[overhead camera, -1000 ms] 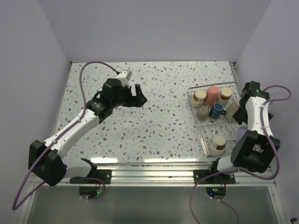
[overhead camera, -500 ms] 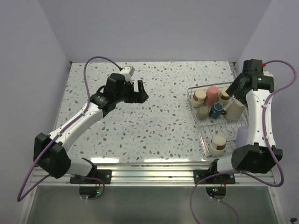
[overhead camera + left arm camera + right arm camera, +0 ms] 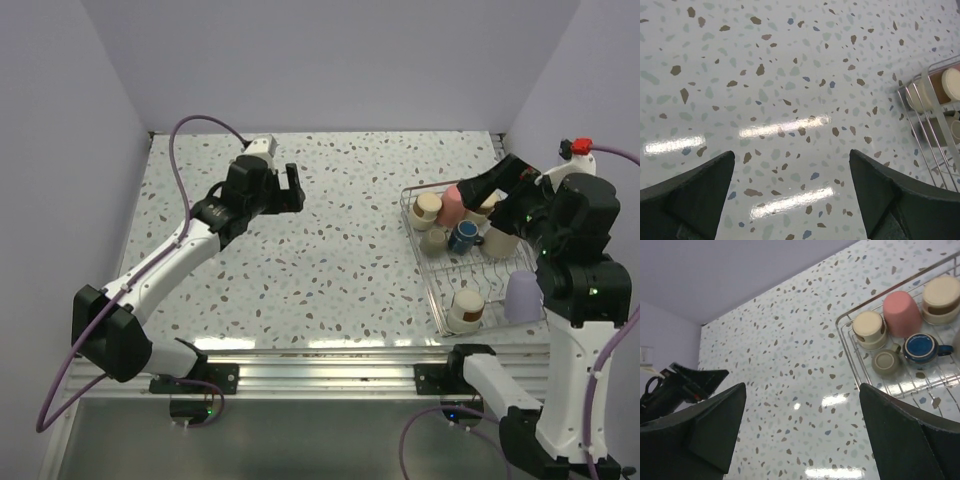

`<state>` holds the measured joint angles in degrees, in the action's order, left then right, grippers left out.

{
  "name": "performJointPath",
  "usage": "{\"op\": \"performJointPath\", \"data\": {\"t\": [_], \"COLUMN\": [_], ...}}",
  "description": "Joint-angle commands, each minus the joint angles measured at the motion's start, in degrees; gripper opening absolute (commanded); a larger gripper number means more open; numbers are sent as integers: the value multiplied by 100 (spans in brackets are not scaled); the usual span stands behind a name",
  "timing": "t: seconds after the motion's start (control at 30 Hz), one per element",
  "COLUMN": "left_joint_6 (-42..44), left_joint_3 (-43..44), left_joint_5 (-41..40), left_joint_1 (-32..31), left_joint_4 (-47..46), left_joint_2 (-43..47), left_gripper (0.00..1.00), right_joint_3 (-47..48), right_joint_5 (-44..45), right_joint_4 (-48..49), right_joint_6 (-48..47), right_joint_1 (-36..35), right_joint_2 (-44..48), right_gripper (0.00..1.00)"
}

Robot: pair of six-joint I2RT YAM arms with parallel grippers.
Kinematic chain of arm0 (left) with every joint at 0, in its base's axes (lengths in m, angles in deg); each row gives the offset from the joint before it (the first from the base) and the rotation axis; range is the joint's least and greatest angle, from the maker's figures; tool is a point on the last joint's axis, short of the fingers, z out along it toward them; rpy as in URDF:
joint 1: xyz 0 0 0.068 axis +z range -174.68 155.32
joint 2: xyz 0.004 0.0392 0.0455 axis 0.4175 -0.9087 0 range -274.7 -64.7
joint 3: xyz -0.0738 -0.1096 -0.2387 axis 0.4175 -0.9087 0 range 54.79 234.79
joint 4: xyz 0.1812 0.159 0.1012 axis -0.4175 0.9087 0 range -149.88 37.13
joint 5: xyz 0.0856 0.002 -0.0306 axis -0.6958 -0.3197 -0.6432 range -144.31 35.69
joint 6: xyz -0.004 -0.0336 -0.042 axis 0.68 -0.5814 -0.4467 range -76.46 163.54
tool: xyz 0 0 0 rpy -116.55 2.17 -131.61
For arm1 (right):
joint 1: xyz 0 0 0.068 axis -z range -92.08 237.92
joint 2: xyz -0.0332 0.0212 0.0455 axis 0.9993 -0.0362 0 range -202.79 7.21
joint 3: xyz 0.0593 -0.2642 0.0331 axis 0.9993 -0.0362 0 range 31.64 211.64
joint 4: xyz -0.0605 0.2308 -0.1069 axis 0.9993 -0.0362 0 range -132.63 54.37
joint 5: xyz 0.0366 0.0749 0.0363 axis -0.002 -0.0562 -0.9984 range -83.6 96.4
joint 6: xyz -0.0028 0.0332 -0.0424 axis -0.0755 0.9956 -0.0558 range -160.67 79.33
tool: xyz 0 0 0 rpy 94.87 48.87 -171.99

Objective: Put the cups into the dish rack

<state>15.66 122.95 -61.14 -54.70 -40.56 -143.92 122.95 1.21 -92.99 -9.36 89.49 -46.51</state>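
The wire dish rack [image 3: 432, 290] stands at the table's right side and holds several cups. At its far end are a tan cup [image 3: 427, 208], a pink cup [image 3: 455, 203] and another tan cup [image 3: 487, 205]. A small dark blue mug [image 3: 463, 237] and a large beige cup [image 3: 503, 238] lie mid-rack. A lavender cup [image 3: 522, 295] and a cream cup [image 3: 466, 310] sit at the near end. My right gripper [image 3: 487, 183] hangs open high above the rack's far end. My left gripper [image 3: 290, 190] is open and empty over bare table, far left of the rack.
The left wrist view shows speckled table under the open left gripper [image 3: 791, 155], with the rack's edge [image 3: 914, 120] at right. The right wrist view looks down past the open right gripper [image 3: 802, 387] at the rack [image 3: 846, 347]. Walls enclose the table's left, far and right sides.
The right arm has swung up and away from the rack's right side, uncovering the lavender cup. The left gripper has drifted slightly toward the far left.
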Motion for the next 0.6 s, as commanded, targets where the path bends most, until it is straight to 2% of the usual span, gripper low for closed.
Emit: {"op": "performJointPath", "data": {"t": [0.0,0.13,0.3,0.4,0.57], "left_joint_6": [37,151,291,686,1319], "left_joint_3": [84,-346,-1470,-2305,-3245], "left_joint_5": [-976,-2091,-3445,-4333,-4713], "left_joint_1": [40,40,40,40,84], "left_joint_4": [-137,-673,-1455,-2446,-2757], "left_joint_2": [205,573,1215,1672,2051], "left_gripper": [100,100,100,100,100], "right_joint_3": [-183,-245,-526,-675,-772], "right_joint_5": [-571,-343,70,272,387], "right_joint_4": [427,542,717,683,656], "right_joint_6": [7,-116,-353,-458,-722], "right_joint_1": [-330,-683,-1131,-1385,-1755], "right_joint_2": [1,212,633,792,968], "right_gripper": [98,98,98,98,98]}}
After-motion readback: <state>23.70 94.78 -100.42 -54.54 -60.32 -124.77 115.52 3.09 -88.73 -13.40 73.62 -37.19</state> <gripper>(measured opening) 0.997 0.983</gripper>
